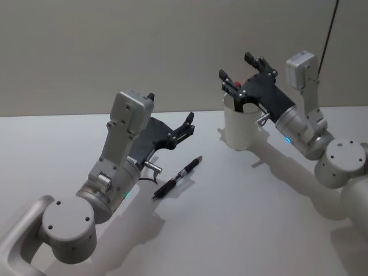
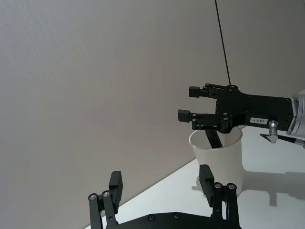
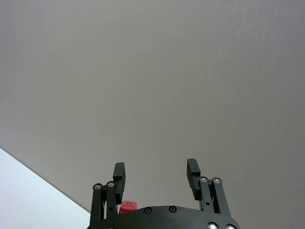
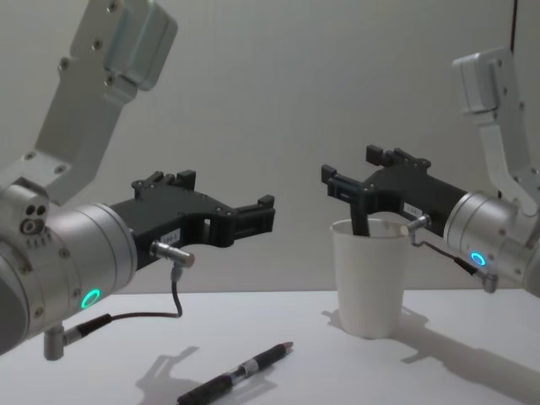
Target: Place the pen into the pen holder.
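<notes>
While the left hand hangs above the surface with its fingers spread wide and nothing between them, the black pen lies flat below it. Bare surface lies all round the pen. Its long axis runs diagonally, with the lighter tip aimed far-right toward the white paper cup, well apart. The right hand, spread and empty, sits over the cup's rim.

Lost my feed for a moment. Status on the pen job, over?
Left gripper open, hovering near the pen. Right gripper open above the pen holder. Pen flat on table, ungrasped. Dark stick stands inside the holder.
</notes>
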`<state>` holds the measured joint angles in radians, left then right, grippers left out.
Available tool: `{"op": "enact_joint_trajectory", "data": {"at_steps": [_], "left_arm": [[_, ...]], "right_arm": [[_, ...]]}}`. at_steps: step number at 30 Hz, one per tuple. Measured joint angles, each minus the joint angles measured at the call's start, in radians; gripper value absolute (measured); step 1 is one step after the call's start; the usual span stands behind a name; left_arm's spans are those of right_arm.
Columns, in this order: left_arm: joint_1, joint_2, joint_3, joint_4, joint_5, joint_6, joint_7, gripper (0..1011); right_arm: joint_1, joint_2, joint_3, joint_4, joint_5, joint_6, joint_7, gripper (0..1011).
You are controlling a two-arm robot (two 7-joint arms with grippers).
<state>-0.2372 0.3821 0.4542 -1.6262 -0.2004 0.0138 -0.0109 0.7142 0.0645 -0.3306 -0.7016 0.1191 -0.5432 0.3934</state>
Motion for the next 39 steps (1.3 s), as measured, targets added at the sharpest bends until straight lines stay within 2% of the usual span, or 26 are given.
{"op": "enact_joint_trajectory", "data": {"at_steps": [5,9,14,17,18,22,25,28,30,34,39], "left_arm": [[0.000,0.000,0.000,0.000,0.000,0.000,0.000,1001],[0.000,0.000,0.000,0.000,0.000,0.000,0.000,1001],[0.000,0.000,0.000,0.000,0.000,0.000,0.000,1001],[0.000,0.000,0.000,0.000,0.000,0.000,0.000,1001],[0.000,0.000,0.000,0.000,0.000,0.000,0.000,1001],[0.000,0.000,0.000,0.000,0.000,0.000,0.000,1001],[0.000,0.000,0.000,0.000,0.000,0.000,0.000,1001],[0.000,0.000,0.000,0.000,0.000,0.000,0.000,1001],[0.000,0.000,0.000,0.000,0.000,0.000,0.000,1001],[0.000,0.000,0.000,0.000,0.000,0.000,0.000,1001],[0.000,0.000,0.000,0.000,0.000,0.000,0.000,1001]], "right_arm": [[0.000,0.000,0.000,0.000,0.000,0.000,0.000,933],[-0.001,0.001,0.002,-0.006,0.002,0.003,0.000,1001],[-0.020,0.012,0.012,-0.050,0.015,0.023,-0.008,1001],[-0.054,0.030,0.027,-0.121,0.030,0.050,-0.023,1001],[-0.054,0.030,0.027,-0.121,0.030,0.050,-0.023,1001],[-0.099,0.055,0.044,-0.210,0.044,0.088,-0.044,1001],[-0.150,0.084,0.062,-0.304,0.056,0.123,-0.070,1001],[-0.180,0.100,0.073,-0.357,0.065,0.145,-0.086,1001],[-0.224,0.124,0.087,-0.431,0.077,0.171,-0.106,1001],[-0.254,0.140,0.097,-0.481,0.085,0.190,-0.121,1001],[-0.258,0.140,0.096,-0.485,0.085,0.193,-0.122,1001]]}}
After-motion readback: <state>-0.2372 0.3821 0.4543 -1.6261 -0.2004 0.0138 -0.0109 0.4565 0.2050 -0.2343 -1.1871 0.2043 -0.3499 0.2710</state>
